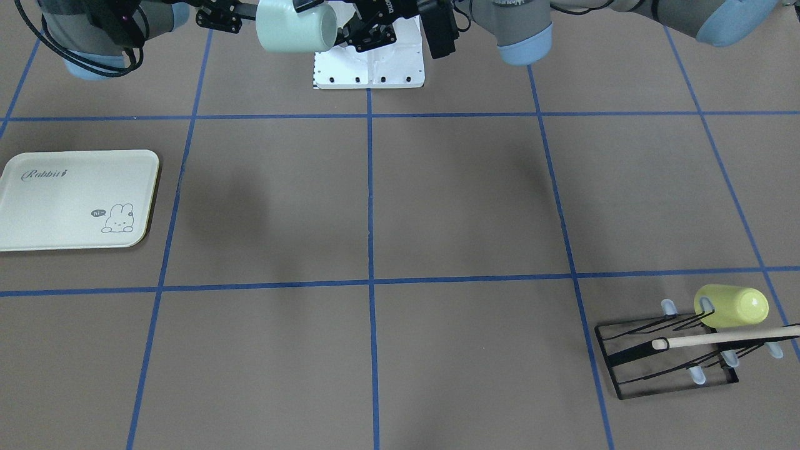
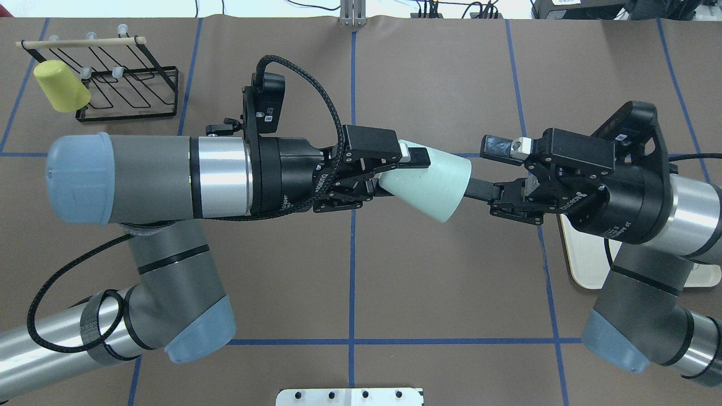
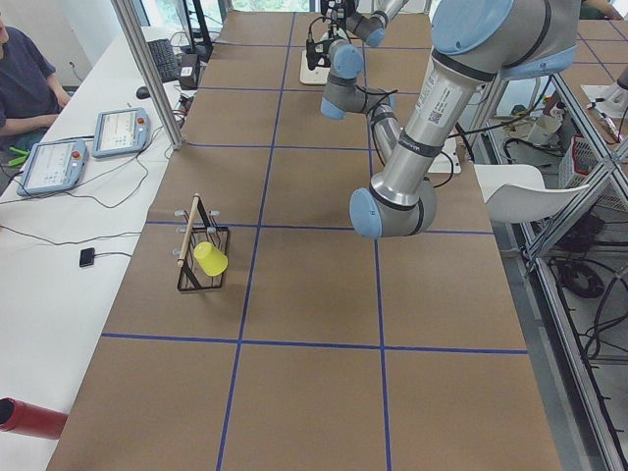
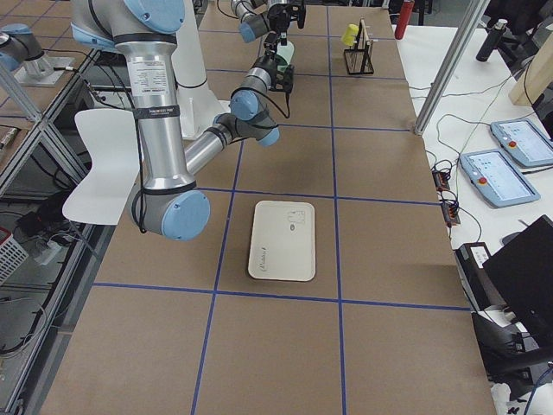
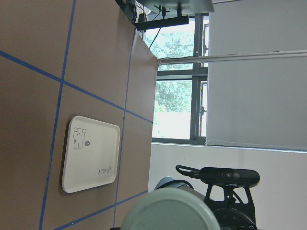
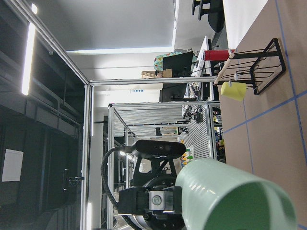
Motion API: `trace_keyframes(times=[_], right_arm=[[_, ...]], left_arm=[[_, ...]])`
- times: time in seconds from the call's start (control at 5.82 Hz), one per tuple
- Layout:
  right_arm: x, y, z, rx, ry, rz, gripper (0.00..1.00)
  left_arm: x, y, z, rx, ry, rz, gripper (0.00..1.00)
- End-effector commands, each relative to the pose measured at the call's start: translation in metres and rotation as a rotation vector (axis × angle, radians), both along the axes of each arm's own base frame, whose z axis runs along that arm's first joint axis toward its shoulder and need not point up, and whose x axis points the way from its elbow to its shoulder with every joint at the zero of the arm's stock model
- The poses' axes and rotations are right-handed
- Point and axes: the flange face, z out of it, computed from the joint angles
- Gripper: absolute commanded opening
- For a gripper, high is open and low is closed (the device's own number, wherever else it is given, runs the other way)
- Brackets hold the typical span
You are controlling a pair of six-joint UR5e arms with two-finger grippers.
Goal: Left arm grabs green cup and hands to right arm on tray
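We have the grab done: left gripper (image 2: 397, 173) clamps the base of the green cup (image 2: 434, 183) in mid-air, right gripper (image 2: 485, 168) sits fingers-wide at its mouth, not yet closed; handover and tray (image 1: 37, 212) drop remain.

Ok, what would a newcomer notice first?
The pale mint-green plastic cup, held sideways in mid-air by the left end effector, mouth facing the open right end effector. Then the cream rectangular tray on the robot's right and, on its left, the yellow-green cup on the black wire rack.
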Motion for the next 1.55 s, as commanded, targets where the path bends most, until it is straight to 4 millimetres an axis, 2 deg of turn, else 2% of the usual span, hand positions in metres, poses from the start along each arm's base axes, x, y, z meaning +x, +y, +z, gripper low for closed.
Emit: trace_keyframes(times=[0.0, 0.17, 0.34, 0.69, 0.86, 1.03, 1.2, 1.37], right_arm=[[-0.003, -0.002, -0.001, -0.009, 0.004, 0.004, 0.80], [-0.004, -0.004, 0.000, -0.016, 0.003, 0.011, 0.75], [-0.007, -0.003, 0.000, -0.031, -0.001, 0.016, 0.62], [-0.009, -0.004, -0.001, -0.041, 0.009, 0.016, 0.43], [-0.011, -0.003, -0.001, -0.042, 0.009, 0.013, 0.28], [-0.012, -0.002, 0.000, -0.040, 0.013, 0.012, 0.00], [-0.011, -0.003, 0.000, -0.036, 0.018, 0.020, 0.00], [-0.010, -0.002, 0.001, -0.036, 0.018, 0.022, 0.00]], left_arm=[[-0.001, 0.002, -0.002, 0.001, 0.007, 0.004, 0.12], [-0.001, 0.002, -0.002, -0.013, 0.011, 0.013, 0.12], [-0.004, 0.003, -0.004, -0.010, 0.016, 0.013, 0.12], [-0.003, 0.004, -0.004, -0.010, 0.016, 0.014, 0.12], [-0.003, 0.004, -0.004, -0.011, 0.017, 0.015, 0.12], [-0.003, 0.004, -0.004, -0.008, 0.014, 0.015, 0.44], [-0.004, 0.004, -0.004, 0.005, 0.012, 0.004, 0.99], [-0.010, -0.006, -0.001, 0.007, -0.001, -0.016, 1.00]])
